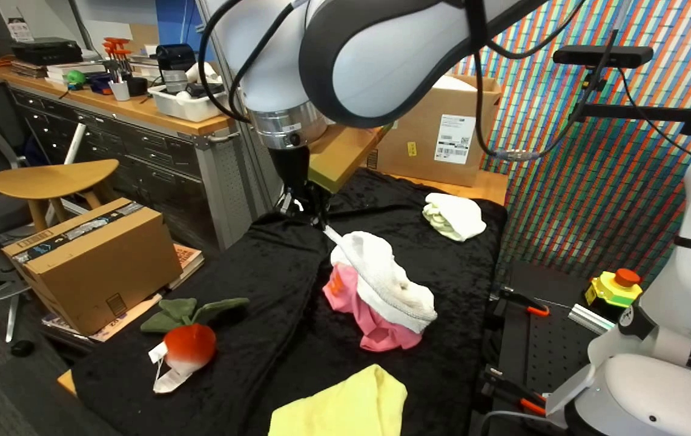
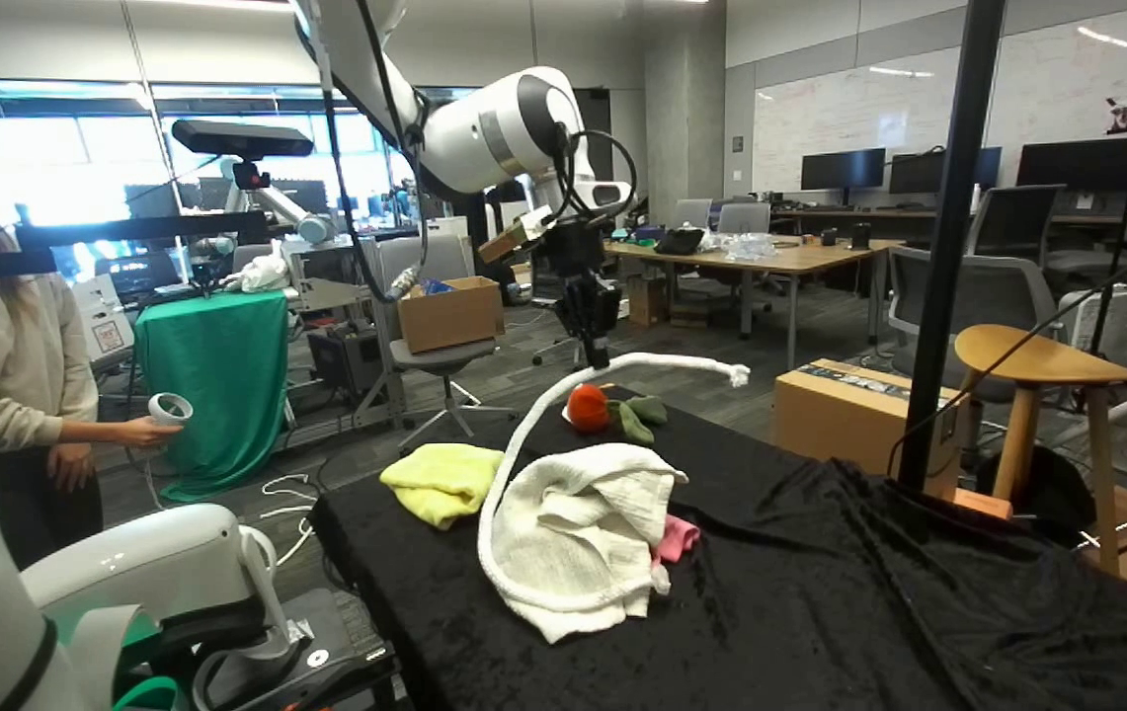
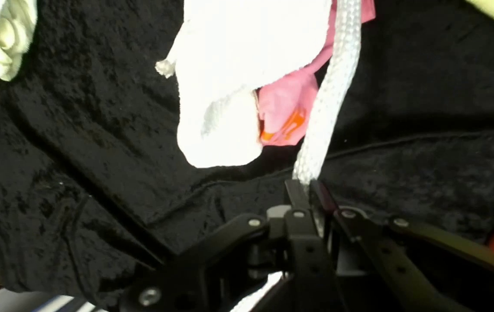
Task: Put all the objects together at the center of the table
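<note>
We see the gripper (image 3: 305, 184) pinching the white rope (image 3: 338, 82) above the table (image 1: 260, 272), near the white towel (image 2: 578, 528), on which the lower part of the rope rests. Under this towel we find the pink cloth (image 1: 369, 318); around it, but apart from it, lie the yellow cloth (image 1: 345, 406), the red toy (image 1: 191, 345) and the folded white cloth (image 1: 459, 215).

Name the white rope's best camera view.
An exterior view, where the white rope shows almost end to end. Elsewhere, only stretches: along a white cloth in an exterior view; reaching the end effector in the wrist view.
</note>
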Robot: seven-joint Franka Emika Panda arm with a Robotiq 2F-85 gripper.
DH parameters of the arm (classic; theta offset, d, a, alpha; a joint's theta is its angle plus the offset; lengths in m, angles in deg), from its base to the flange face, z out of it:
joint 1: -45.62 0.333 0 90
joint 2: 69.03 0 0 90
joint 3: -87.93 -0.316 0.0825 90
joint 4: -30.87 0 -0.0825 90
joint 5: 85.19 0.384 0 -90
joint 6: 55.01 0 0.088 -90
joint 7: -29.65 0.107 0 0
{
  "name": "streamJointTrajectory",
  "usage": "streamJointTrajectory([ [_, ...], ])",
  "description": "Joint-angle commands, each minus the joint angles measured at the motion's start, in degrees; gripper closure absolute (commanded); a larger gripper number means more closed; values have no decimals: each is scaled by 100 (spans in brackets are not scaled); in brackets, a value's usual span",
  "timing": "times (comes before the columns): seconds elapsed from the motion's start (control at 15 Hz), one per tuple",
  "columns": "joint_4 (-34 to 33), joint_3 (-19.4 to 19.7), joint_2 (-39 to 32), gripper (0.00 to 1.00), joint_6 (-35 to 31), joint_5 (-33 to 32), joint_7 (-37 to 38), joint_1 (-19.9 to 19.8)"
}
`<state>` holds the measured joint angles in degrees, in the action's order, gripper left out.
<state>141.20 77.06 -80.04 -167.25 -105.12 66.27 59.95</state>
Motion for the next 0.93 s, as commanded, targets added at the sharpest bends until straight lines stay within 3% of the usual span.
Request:
streamJointTrajectory([
  [0.0, -529, 347, -562, 98, 129, -343, 987, 84],
  [0.47, -1014, 990, -1300, 98, 446, -352, 2524, 77],
  [0.87, -833, 1245, -1469, 98, 810, -253, 3210, -26],
])
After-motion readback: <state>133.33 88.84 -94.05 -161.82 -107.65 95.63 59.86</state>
